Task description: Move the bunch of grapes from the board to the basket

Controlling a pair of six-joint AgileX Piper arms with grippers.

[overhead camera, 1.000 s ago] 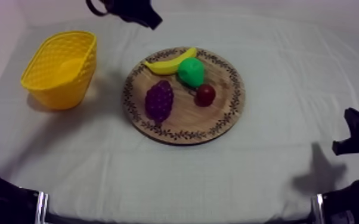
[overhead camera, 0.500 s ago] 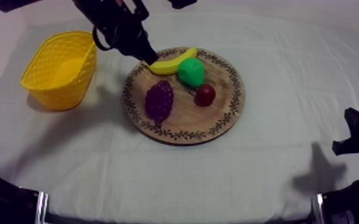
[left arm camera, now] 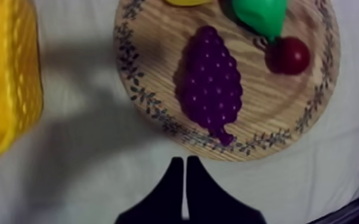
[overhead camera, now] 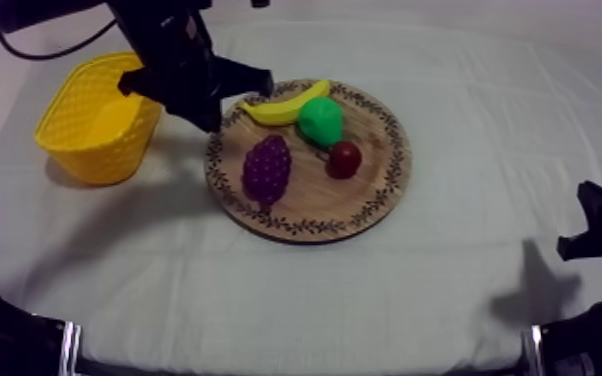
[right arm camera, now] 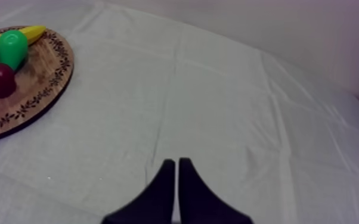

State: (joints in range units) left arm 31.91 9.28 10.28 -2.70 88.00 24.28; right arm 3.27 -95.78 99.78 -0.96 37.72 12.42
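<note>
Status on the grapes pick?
Left gripper shut, over cloth by board edge, short of grapes. Right gripper shut, over bare cloth. Grapes on board, apart from pear. Basket beside board.

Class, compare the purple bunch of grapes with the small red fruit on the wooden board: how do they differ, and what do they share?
The purple bunch of grapes is long and tapering; the small red fruit is round and clearly smaller. The grapes' surface is knobbly, the red fruit's smooth. The grapes lie apart from the other fruit; the red fruit sits right beside the green pear. Both rest on the round wooden board.
</note>
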